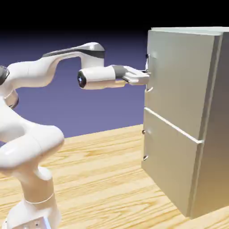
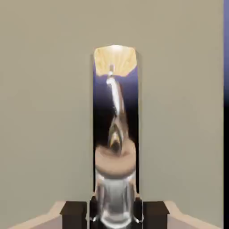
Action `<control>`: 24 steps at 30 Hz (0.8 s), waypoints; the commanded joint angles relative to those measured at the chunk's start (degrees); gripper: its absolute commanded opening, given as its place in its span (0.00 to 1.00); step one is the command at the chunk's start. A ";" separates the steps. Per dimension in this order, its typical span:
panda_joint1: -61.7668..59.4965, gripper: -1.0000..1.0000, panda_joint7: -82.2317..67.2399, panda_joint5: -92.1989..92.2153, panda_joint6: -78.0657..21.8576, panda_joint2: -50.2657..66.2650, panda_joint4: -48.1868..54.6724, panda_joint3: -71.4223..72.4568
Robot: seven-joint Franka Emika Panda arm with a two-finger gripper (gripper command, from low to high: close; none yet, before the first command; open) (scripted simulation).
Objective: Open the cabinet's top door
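Arm: smooth, glossy white segments [image 1: 33, 74] are reaching right.
Gripper: two-finger hand [image 1: 144, 78] is pinching the mirror-shiny bar handle [image 2: 116, 100].
Top door: flat grey-beige metallic panel [image 1: 179, 80] is facing the arm, long axis running upright, above the shorter lower panel [image 1: 170, 161].

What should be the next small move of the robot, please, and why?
Probably a gentle pull straight back from the cabinet, keeping the grip: the gripper has closed on the handle, while the top door looks still shut.
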 commanded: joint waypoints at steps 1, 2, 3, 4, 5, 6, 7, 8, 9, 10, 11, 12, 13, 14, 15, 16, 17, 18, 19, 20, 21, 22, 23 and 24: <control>1.99 0.00 -0.41 -1.01 -2.01 -0.36 -2.08 -1.89; 3.97 0.00 -0.77 -2.27 -4.00 -0.77 -4.15 -3.91; 5.85 0.00 -1.07 -3.67 -5.97 -1.22 -6.15 -5.99; 7.58 0.00 -1.32 -5.16 -7.87 -1.70 -8.01 -8.07; 9.16 0.00 -1.51 -6.73 -9.71 -2.21 -9.74 -10.14; 10.59 0.00 -1.66 -8.38 -11.50 -2.73 -11.36 -12.22; 11.88 0.00 -1.78 -10.09 -13.25 -3.27 -12.87 -14.30; 13.03 0.00 -1.86 -11.85 -14.96 -3.82 -14.26 -16.37; 14.04 0.00 -1.93 -13.67 -16.64 -4.37 -15.55 -18.45; 14.92 0.00 -1.98 -15.52 -18.30 -4.90 -16.74 -20.53; 15.66 0.00 -2.03 -17.42 -19.94 -5.43 -17.83 -22.60; 16.29 0.00 -2.07 -19.34 -21.56 -5.92 -18.83 -24.68; 16.80 0.00 -2.11 -21.28 -23.17 -6.38 -19.73 -26.76; 17.20 0.00 -2.16 -23.25 -24.77 -6.80 -20.54 -28.84; 17.51 0.00 -2.22 -25.22 -26.36 -7.16 -21.27 -30.91; 17.72 0.00 -2.30 -27.21 -27.94 -7.47 -21.91 -32.99; 17.85 0.00 -2.40 -29.21 -29.52 -7.72 -22.46 -35.07; 17.90 0.00 -2.51 -31.21 -31.09 -7.90 -22.94 -37.14; 17.89 0.00 -2.66 -33.21 -32.66 -8.00 -23.34 -39.22; 17.83 0.00 -2.83 -35.22 -34.23 -8.02 -23.66 -41.30; 17.73 0.00 -3.02 -37.23 -35.78 -7.96 -23.90 -43.37; 17.55 0.00 -3.25 -39.24 -37.40 -7.81 -24.07 -45.45; 17.29 0.00 -3.50 -41.26 -39.08 -7.58 -24.16 -47.53; 17.05 0.00 -3.79 -43.28 -40.73 -7.24 -24.17 -49.60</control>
